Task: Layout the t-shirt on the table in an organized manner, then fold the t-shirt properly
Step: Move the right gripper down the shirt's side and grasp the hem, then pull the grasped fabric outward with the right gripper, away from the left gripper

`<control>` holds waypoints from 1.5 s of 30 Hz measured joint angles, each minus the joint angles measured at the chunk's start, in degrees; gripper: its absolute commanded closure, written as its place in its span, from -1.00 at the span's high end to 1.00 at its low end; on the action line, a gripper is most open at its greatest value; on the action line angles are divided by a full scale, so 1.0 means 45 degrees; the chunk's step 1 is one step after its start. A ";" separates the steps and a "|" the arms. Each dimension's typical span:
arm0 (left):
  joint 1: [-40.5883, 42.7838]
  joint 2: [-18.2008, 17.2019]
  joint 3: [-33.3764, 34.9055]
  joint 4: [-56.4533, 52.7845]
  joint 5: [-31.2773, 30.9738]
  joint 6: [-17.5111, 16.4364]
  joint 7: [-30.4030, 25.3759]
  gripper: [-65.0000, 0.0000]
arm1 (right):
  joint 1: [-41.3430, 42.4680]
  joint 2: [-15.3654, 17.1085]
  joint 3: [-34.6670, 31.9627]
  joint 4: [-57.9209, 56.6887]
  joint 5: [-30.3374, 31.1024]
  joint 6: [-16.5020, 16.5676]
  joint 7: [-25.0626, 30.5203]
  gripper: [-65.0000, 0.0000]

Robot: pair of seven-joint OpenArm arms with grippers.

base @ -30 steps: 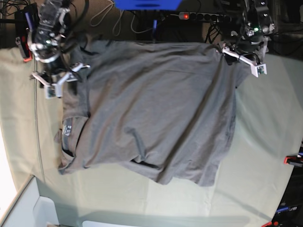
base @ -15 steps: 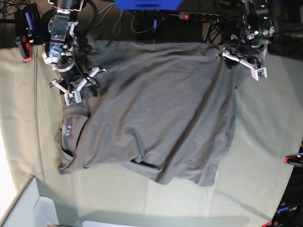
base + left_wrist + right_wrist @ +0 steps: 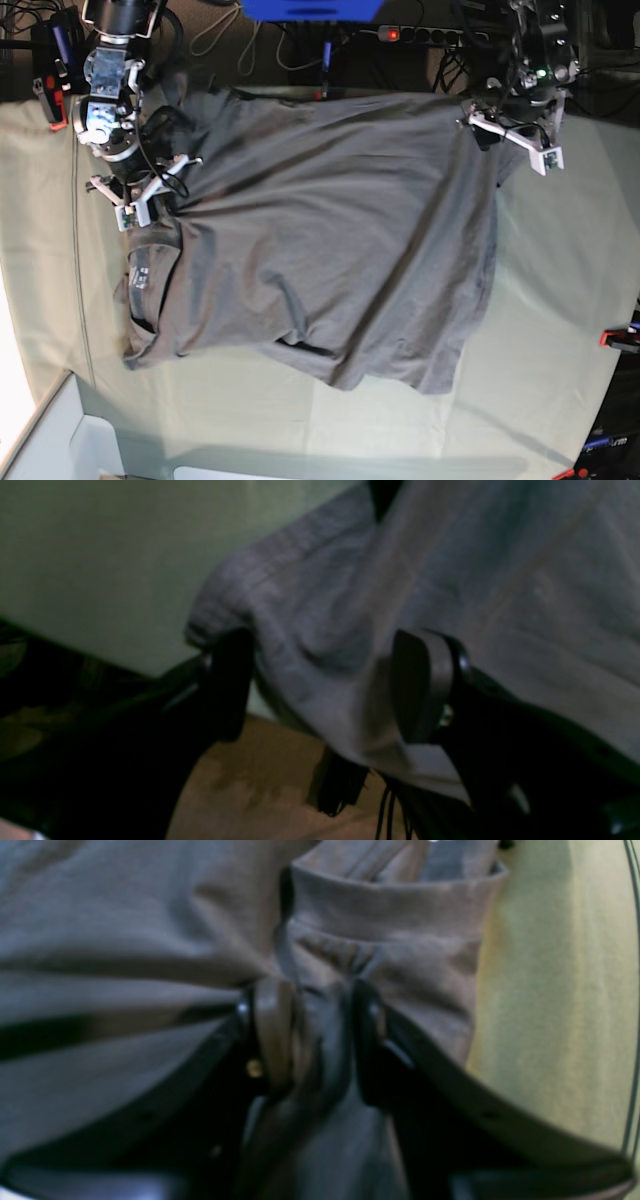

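Note:
The grey t-shirt (image 3: 330,240) lies spread on the table (image 3: 560,300), its collar and dark neck label (image 3: 141,277) toward the left. My right gripper (image 3: 140,200) is at the shirt's far-left shoulder. In the right wrist view it (image 3: 320,1040) is shut on a bunch of the t-shirt (image 3: 400,905) beside the collar. My left gripper (image 3: 510,135) is at the far-right hem corner. In the left wrist view it (image 3: 325,685) stands open, with the t-shirt (image 3: 500,580) draped loosely between its wide-set fingers.
Red-orange clamps (image 3: 617,338) grip the cloth at the right edge, and another (image 3: 50,100) sits far left. Cables and a power strip (image 3: 392,34) run behind the table's far edge. A white box (image 3: 70,440) stands at the near-left corner.
My right gripper came down onto the shirt's shoulder, closed on the fabric and drew it slightly left, so creases now fan out from it. The left gripper has hardly moved.

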 measured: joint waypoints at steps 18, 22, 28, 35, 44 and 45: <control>0.0034 -0.0073 -0.0976 -0.0053 0.0000 -0.0044 -0.0136 0.14 | -0.1234 -0.0087 0.0316 0.1481 -0.0238 -0.0029 -0.0413 -0.21; 0.0019 -0.0068 -0.1141 -0.0053 0.0000 -0.0044 -0.0141 -0.31 | -0.1234 -0.0087 0.0340 0.1501 -0.0238 -0.0029 -0.0413 -0.20; 0.0024 -0.0058 -0.1141 -0.0049 -0.0010 -0.0044 -0.0146 -0.69 | -0.1311 -0.0296 0.0355 0.2992 -0.0335 -0.0053 -0.0685 -0.20; 0.0029 0.0024 -0.1141 -0.0010 0.0005 -0.0053 -0.0141 -1.00 | -0.0816 -0.0529 -0.0622 0.3463 -0.0325 -0.0107 -0.0699 -0.20; 0.0034 0.0044 -0.1141 -0.0010 -0.0005 -0.0053 -0.0141 -1.00 | -0.0049 -0.0321 -0.0772 0.1962 -0.0345 -0.0097 -0.0729 -0.20; 0.0034 0.0039 -0.1141 -0.0010 0.0000 -0.0053 -0.0141 -1.00 | 0.0044 -0.0311 -0.0777 0.1787 -0.0340 -0.0102 -0.0787 -0.20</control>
